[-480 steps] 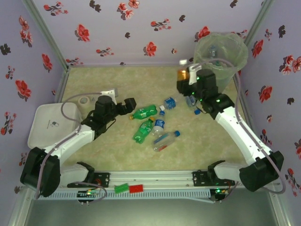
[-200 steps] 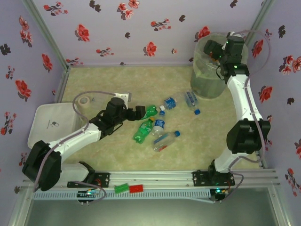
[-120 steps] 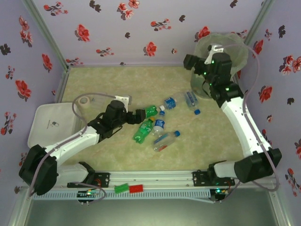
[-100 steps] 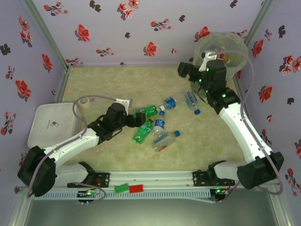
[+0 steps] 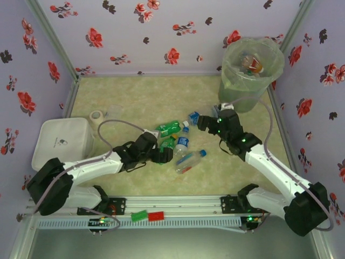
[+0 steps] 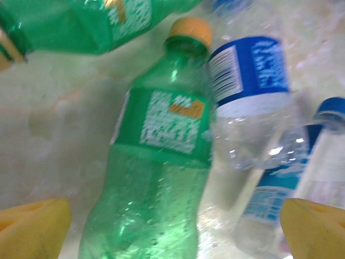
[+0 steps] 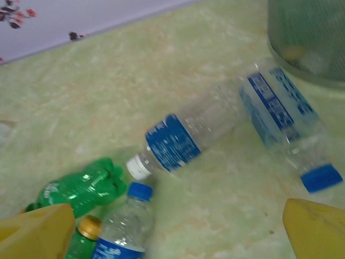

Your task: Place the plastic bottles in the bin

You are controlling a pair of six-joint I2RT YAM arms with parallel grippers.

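— What's in the bin (image 5: 237,94)?
— Bottles, an amber bottle (image 5: 253,63) on top; others lie on the table (image 5: 118,102).
— And the arms?
— Both stretched low, jaws apart, empty. The left gripper (image 5: 160,155) straddles a green bottle (image 6: 156,178); the right gripper (image 5: 207,123) hangs near the clear bottles (image 7: 178,137).
— Anything extra up close?
— The left wrist shows that bottle's orange cap and label; from above the gripper half-covers it.

Soft, even light falls from above, so shadows are faint. The left wrist view is blurry, most of all the green bottle (image 6: 156,178) up close. A clear bottle (image 6: 249,102) has small shiny spots.
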